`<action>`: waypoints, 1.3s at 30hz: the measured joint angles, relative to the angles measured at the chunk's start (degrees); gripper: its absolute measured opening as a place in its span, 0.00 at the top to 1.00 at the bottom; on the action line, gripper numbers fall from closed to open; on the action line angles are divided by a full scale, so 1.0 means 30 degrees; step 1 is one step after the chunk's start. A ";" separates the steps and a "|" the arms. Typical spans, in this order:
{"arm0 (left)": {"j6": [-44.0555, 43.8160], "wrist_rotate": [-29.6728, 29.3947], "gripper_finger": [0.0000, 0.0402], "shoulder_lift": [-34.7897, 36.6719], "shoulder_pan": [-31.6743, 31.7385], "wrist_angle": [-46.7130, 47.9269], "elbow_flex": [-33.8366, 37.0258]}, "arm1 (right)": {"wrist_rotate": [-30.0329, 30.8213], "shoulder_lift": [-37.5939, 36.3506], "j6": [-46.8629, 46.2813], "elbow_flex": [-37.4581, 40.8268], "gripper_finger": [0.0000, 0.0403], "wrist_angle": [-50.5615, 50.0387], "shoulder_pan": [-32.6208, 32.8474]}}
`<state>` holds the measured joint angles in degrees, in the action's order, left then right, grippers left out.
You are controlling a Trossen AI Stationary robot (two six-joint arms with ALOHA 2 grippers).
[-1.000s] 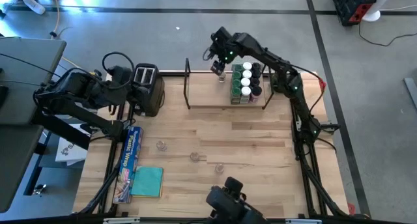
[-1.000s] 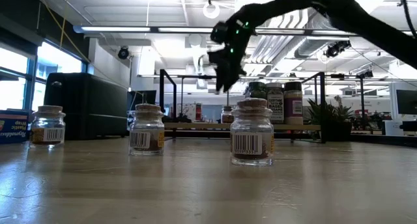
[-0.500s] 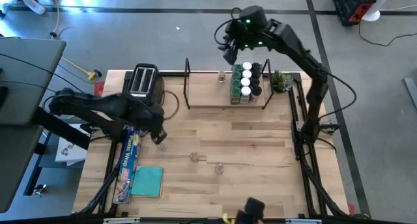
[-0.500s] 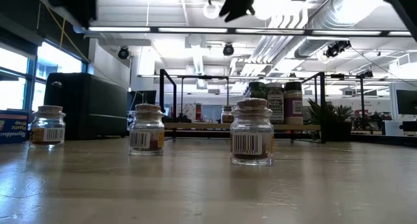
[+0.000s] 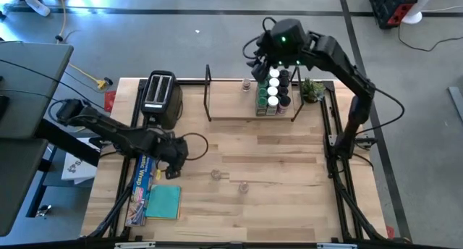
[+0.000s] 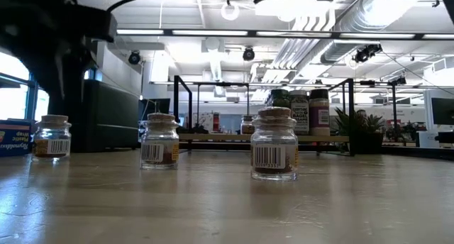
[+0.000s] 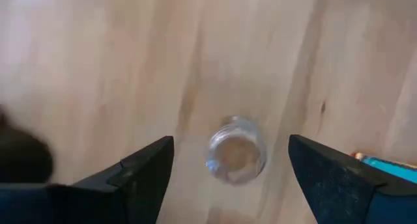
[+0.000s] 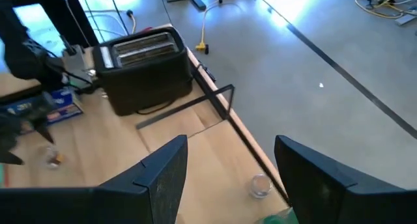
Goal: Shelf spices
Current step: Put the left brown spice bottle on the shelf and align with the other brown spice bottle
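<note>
Three small jars stood loose on the table (image 5: pixel 275 144) when I checked. The left claw (image 7: pixel 231 168) hung directly over one of them, a clear glass jar (image 7: pixel 236 150) near the blue box of plastic wrap (image 5: pixel 145 178). Through the left wrist camera I saw that jar from above, centred between my two dark fingers (image 7: pixel 146 168) with bare wood on either side. So the claw was spread wide and gripped nothing.

The other two loose jars, one (image 5: pixel 215 174) and another (image 5: pixel 244 185), sat farther toward the middle of the table, apart from each other. From table height all three showed corked tops and barcode labels.

My right claw (image 8: pixel 228 165) was up high above the shelf (image 5: pixel 231 115), near its far edge. Its fingers stood apart with nothing between them, as the right wrist camera showed. Below it I saw a single small jar (image 8: pixel 260 185) on the shelf board by the thin black frame. From overhead that jar (image 5: pixel 247 85) stood just beside a packed cluster of jars (image 5: pixel 273 91) with green, white and dark lids at the shelf's right end.

The toaster (image 5: pixel 160 97) sat to the left of the shelf, and a small potted plant (image 5: pixel 312 88) stood to its right. A teal cloth (image 5: pixel 164 202) lay near the table's front edge by the plastic wrap.
</note>
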<state>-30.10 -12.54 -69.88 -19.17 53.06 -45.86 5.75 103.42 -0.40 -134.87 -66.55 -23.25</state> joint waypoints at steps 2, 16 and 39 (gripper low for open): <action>0.0445 0.0015 0.26 0.0032 -0.0326 -0.0950 0.0823 | 0.0751 -0.0279 -0.0813 0.0000 0.44 -0.0208 0.0840; 0.0329 0.1001 0.28 0.0054 -0.0725 -0.4128 0.3331 | 0.7974 -0.1013 -0.4041 0.0000 0.44 -0.2211 0.6406; -0.2342 0.2596 0.58 -0.1323 0.3545 -0.2383 -0.4946 | 1.0571 -0.6020 -0.0698 -0.0007 0.44 -0.2557 0.5717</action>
<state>-37.12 -4.75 -73.85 -8.53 45.91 -60.69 37.46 85.36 -2.49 -134.89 -74.22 -6.09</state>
